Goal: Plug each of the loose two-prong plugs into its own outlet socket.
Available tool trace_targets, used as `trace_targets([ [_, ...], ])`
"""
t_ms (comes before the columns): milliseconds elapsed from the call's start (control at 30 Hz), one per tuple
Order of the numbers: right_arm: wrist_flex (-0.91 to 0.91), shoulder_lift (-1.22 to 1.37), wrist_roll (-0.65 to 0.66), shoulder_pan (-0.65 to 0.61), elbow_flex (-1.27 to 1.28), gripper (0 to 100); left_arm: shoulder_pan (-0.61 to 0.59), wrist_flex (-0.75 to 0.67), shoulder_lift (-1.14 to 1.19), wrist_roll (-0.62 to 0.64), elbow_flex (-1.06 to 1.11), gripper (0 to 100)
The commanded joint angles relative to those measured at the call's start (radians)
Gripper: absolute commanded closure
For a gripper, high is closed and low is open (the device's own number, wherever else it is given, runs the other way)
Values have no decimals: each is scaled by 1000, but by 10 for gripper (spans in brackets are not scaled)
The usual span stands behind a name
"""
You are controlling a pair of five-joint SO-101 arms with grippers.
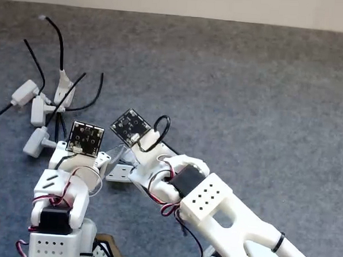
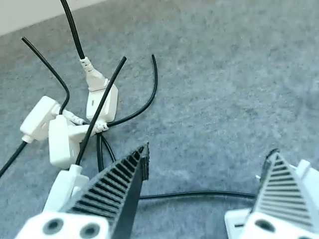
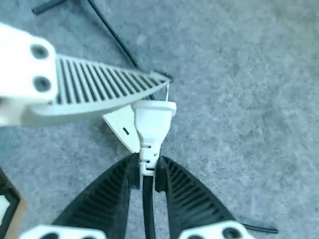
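A white two-prong plug [image 3: 152,122] points its prongs away from the camera, and my right gripper [image 3: 147,167] is shut on its neck where the black cord begins. Just behind it is a white piece. My left gripper [image 2: 209,152] is open above the carpet with nothing between its fingers. Its grey ribbed finger [image 3: 104,84] reaches across close over the plug's prongs. A tangle of several white plugs and socket blocks [image 2: 65,124] with black cords lies beyond the left gripper, at the table's left [image 1: 43,107].
Grey carpet covers the whole table. A black cord [image 2: 199,194] runs across the carpet under the left gripper. Loose cord ends [image 1: 99,78] curl up from the tangle. Wide bare carpet lies to the right and towards the back.
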Motion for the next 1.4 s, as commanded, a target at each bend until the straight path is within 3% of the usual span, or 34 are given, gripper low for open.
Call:
trace_targets([
  [0,85,-25,-8,-10,-162,994,53,9,1,-25,7,642],
  [167,174,-24,23,39,-265,994,53,9,1,-26,7,642],
  [533,189,-13,28,59,-275,994,74,12,2,-26,2,642],
  [833,329,-8,60,54,-236,994,-162,6,88,-26,-193,642],
  [967,384,-8,100,45,-240,994,-211,6,401,-26,-417,642],
  [1100,387,-8,110,4,-259,994,-306,23,855,-26,-753,642],
  [1367,380,219,110,4,-406,994,-529,338,1693,-100,-1621,642],
])
